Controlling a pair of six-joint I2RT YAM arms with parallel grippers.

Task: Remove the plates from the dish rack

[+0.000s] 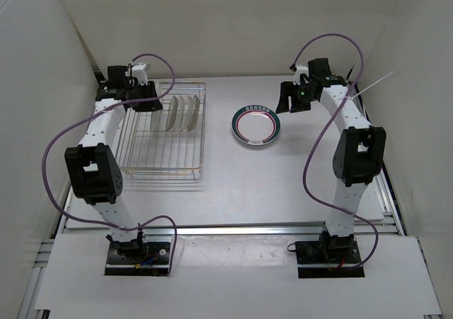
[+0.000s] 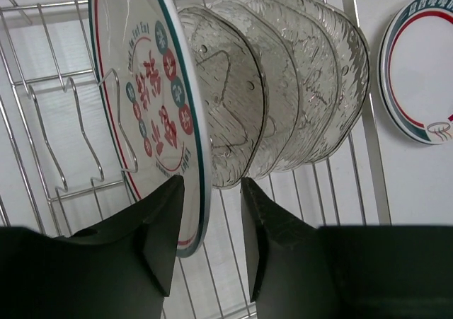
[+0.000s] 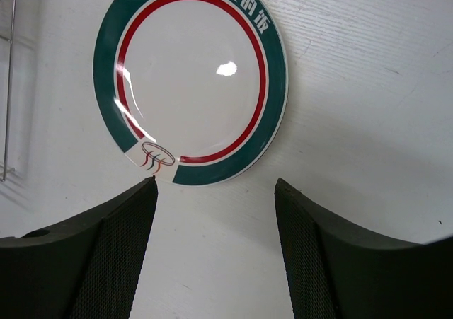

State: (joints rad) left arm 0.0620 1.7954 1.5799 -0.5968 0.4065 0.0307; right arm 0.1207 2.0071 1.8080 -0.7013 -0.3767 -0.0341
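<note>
You have six plates: five stand upright in the dish rack (image 1: 161,165), one green-rimmed printed plate (image 2: 152,85) and four clear glass plates (image 2: 283,85). A sixth, the flat green-rimmed plate (image 1: 255,126), lies at the rack's 3 o'clock on the white table (image 1: 283,192), inside white walls. Both printed plates carry Chinese characters. Your left gripper (image 2: 210,184) is spread astride the printed plate's rim. Your right gripper (image 3: 216,182) is spread and empty.

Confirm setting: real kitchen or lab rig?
Most likely a lab test cell, not a kitchen: plain white panel walls box in a bare table, a left arm and right arm are bolted at its near edge, and the only kitchenware is a wire dish rack with plates.
</note>
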